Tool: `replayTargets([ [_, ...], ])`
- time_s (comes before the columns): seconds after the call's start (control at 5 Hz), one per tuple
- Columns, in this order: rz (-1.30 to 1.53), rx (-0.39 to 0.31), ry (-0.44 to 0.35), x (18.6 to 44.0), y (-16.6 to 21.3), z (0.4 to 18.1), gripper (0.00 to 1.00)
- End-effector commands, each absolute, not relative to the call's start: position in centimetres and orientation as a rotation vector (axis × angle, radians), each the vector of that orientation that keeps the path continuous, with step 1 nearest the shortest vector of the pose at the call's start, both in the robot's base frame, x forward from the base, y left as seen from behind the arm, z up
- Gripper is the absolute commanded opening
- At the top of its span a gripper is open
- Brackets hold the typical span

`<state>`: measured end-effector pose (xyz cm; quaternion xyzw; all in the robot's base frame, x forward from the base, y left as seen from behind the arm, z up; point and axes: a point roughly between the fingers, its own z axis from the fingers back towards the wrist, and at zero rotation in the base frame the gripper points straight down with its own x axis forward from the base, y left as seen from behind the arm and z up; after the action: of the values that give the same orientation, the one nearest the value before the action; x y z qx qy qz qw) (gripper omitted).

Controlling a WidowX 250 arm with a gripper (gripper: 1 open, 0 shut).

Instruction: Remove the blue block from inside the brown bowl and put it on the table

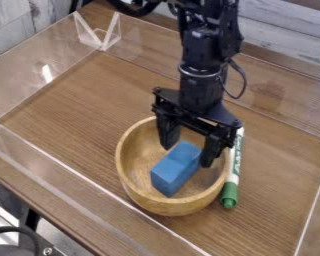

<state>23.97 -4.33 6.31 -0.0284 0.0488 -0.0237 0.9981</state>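
Claw [187, 147] spread wide, pointing straight down into brown bowl [136, 185], fingers straddling far end of blue block [176, 167]; nothing gripped. Block lies tilted on bowl floor, leaning toward wall. Judgement: stance set for pinch across block. Green marker [232, 178] rests just outside rim on bench [83, 100]; snag risk.

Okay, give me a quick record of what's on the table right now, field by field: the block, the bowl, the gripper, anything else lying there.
blue block: lying inside the brown bowl, not lifted
brown bowl: sits on the table, near the front right
gripper: pointing down over the bowl, jaws open on either side of the block's far end, not closed on it
green marker: lies on the table beside the bowl's right rim
table edge: low clear plastic walls
task status: block not yet removed
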Motion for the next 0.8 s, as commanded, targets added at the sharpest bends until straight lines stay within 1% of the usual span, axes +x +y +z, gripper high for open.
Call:
replayTargets([
  [0.0,-0.043,-0.066,0.06,24.59,-4.14,7.02,1.0],
  [0.4,-0.047,-0.071,0.055,24.72,-3.98,7.05,1.0],
  [0.6,-0.046,-0.069,0.056,24.57,-3.99,6.52,1.0],
])
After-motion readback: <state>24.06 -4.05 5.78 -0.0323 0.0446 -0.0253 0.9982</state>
